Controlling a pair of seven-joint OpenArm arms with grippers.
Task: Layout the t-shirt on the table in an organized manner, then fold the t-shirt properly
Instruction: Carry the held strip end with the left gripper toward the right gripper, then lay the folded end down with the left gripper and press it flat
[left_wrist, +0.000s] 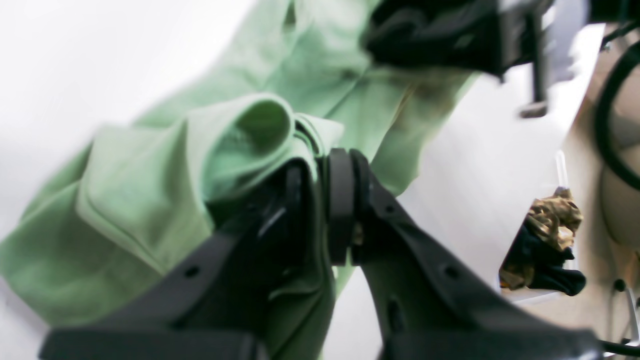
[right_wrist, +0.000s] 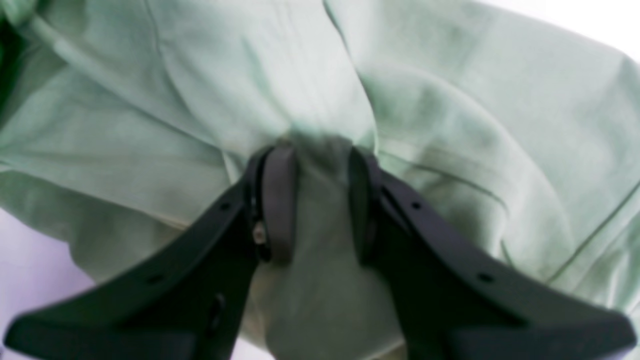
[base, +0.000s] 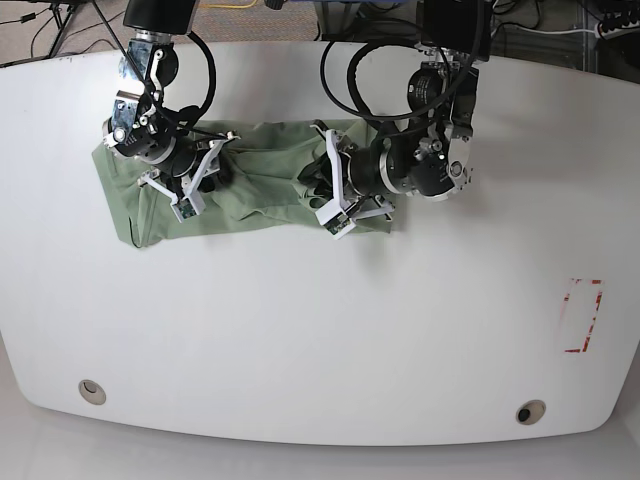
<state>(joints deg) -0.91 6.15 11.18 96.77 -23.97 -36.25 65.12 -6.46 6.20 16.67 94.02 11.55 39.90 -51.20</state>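
The sage-green t-shirt (base: 260, 190) lies crumpled in a long band across the far left half of the white table (base: 320, 330). My left gripper (left_wrist: 327, 167) is shut on a rolled fold of the t-shirt (left_wrist: 150, 200) at the band's right end, and in the base view this left gripper (base: 322, 190) sits beside the bunched cloth. My right gripper (right_wrist: 320, 155) is shut on a thick bunch of the t-shirt (right_wrist: 450, 125); in the base view the right gripper (base: 212, 168) is over the band's left part. Cloth fills the right wrist view.
Two round grommet holes (base: 92, 391) (base: 530, 411) sit near the table's front edge, and a red-outlined rectangle (base: 583, 316) marks the right side. In the left wrist view, the other arm (left_wrist: 450, 30) shows at the top and a heap of dark and tan cloth (left_wrist: 545, 250) lies beyond the table edge.
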